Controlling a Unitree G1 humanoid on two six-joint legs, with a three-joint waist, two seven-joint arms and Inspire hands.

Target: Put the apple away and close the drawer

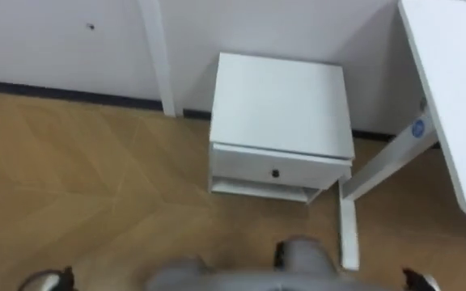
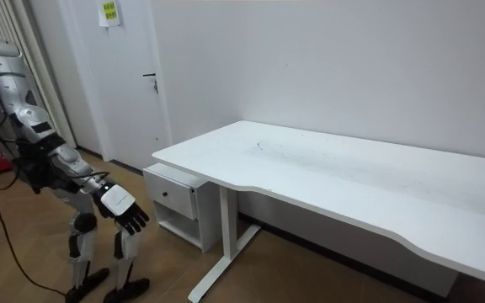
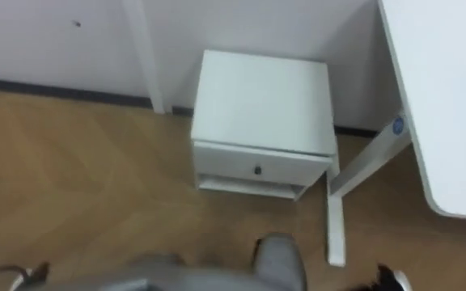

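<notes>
A small white cabinet (image 1: 281,101) stands on the wood floor against the wall, just ahead of me. Its single drawer (image 1: 275,172) has a dark knob, and its front sits about flush under the top. Below the drawer is an open shelf (image 1: 257,191). In the room view I stand a step back from the cabinet (image 2: 175,195), at the room view's left, facing it. My right hand (image 2: 123,210) hangs low in front of my legs, with relaxed fingers and nothing in it. A bit of my left hand (image 1: 48,280) shows at the bottom left edge.
A large white desk (image 1: 451,89) reaches in on my right. Its slanted leg and foot bar (image 1: 348,230) stand on the floor right beside the cabinet. A white door frame post (image 1: 158,56) rises left of the cabinet, and a closed door (image 2: 129,84) is behind it.
</notes>
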